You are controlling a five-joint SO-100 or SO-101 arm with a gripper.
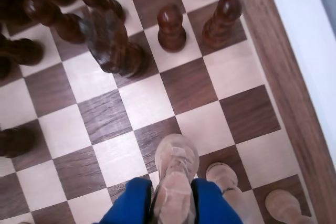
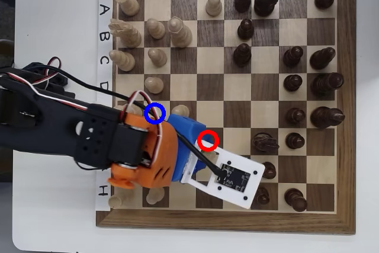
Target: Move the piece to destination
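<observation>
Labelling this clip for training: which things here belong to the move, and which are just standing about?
In the job: pale pawn; claw shut on it; blue ring marking the target square.
Standing about: dark pawn; spare pale pawn; red ring.

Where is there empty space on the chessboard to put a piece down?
The widest bare stretch on the chessboard in the overhead view is the middle band, between the pale pieces on the left and the dark pieces on the right. It is crowded down the left columns, down the right columns, and low on the board, where the arm covers squares.
</observation>
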